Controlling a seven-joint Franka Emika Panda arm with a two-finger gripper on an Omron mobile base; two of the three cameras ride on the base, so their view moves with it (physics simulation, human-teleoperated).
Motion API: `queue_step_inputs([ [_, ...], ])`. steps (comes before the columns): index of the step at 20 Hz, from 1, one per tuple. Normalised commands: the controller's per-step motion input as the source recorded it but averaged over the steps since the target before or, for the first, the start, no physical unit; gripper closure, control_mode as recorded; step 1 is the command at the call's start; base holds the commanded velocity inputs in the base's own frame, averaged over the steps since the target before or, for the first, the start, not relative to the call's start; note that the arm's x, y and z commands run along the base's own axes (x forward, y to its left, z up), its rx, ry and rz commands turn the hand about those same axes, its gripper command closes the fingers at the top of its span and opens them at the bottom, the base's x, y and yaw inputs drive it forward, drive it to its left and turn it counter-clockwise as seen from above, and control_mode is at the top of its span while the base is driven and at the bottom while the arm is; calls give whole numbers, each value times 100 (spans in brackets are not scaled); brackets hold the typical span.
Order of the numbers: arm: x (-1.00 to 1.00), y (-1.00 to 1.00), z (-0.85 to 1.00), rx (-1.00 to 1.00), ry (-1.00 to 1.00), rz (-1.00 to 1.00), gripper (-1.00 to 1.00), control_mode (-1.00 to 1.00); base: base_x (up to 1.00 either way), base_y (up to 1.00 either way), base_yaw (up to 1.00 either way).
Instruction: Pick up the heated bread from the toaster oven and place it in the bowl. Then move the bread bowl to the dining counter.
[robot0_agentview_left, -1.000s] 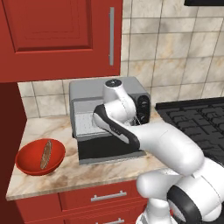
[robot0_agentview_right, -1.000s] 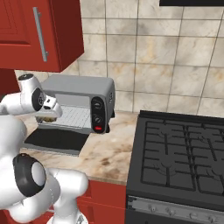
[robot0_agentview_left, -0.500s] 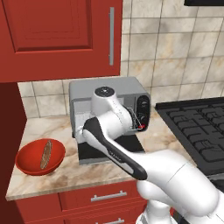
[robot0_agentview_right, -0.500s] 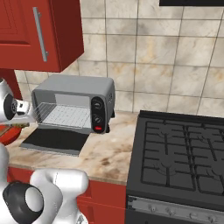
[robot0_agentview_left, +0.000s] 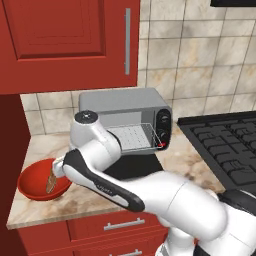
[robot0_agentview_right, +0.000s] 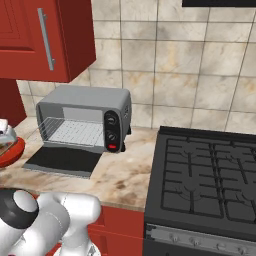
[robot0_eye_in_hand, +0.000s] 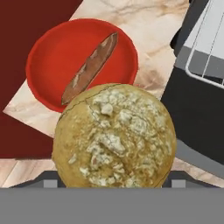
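Hand view: gripper (robot0_eye_in_hand: 114, 186) is clenching the round bread roll (robot0_eye_in_hand: 114, 136), carrying it toward the red bowl (robot0_eye_in_hand: 52, 57) beside the baguette stick (robot0_eye_in_hand: 90, 66), lining up for release.

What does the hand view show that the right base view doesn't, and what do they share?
Hand view alone: the round roll close up at the tool, hanging at the near rim of the bowl, and the thin bread stick lying in the bowl. Right base view alone: the stove and the oven's knobs. Both: the red bowl, the open toaster oven, the marbled counter.
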Motion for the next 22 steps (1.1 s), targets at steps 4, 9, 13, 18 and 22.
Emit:
queue_step_inputs([
  [4, 5, 100, -48, 0, 1, 6, 100, -100, 0, 0, 0],
  [9, 52, 87, -68, -2, 1, 1, 100, -100, 0, 0, 0],
  [13, 90, 68, -36, -1, 0, 0, -100, -100, 0, 0, 0],
  [18, 71, 29, -1, 0, 3, -1, -100, -100, 0, 0, 0],
  [22, 9, -3, 0, 0, 12, -8, -100, -100, 0, 0, 0],
])
